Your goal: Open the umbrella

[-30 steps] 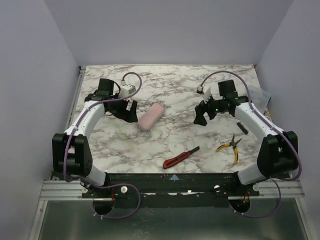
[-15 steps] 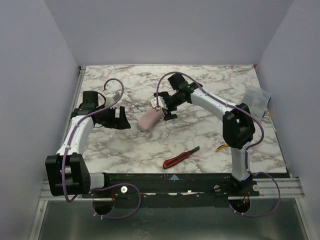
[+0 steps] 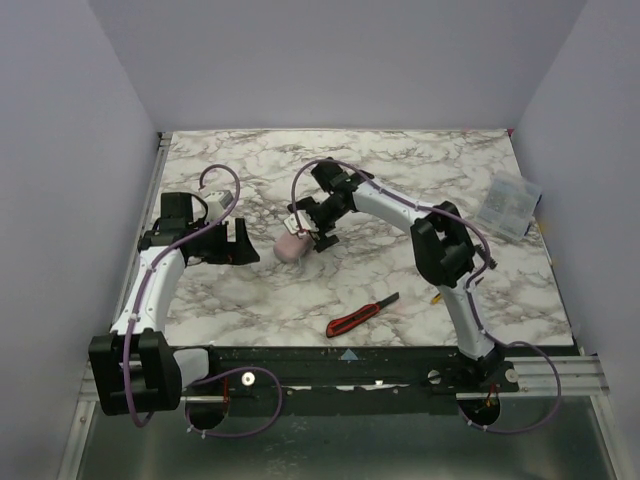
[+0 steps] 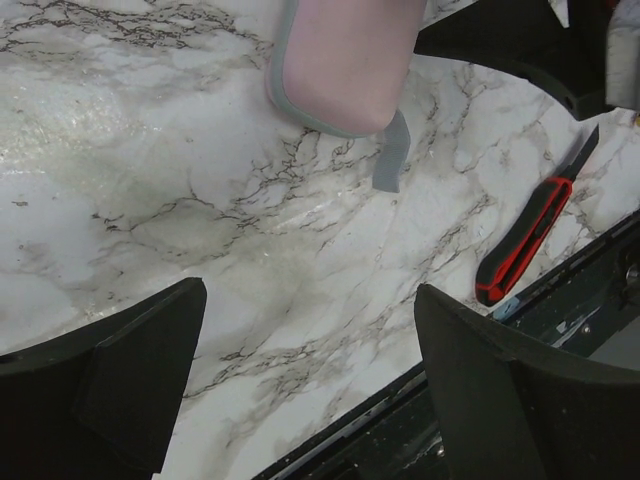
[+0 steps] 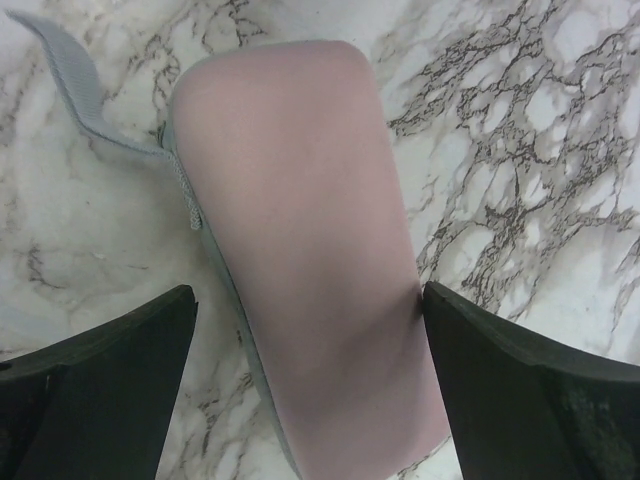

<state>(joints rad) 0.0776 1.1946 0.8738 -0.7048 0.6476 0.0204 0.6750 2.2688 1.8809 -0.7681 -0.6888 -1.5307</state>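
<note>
The umbrella point(image 3: 290, 245), folded in its pale pink sleeve, lies on the table point(image 3: 420, 160) left of centre, and its long axis appears to run from near-left to far-right. The right gripper point(image 3: 318, 226) hangs over its far end, wide open and holding nothing, with one finger along each long side, so this is the nearer arm and closing would take the umbrella across its width. The left gripper point(image 3: 238, 245), also wide open and empty, stands just left of the umbrella's near end.
</note>
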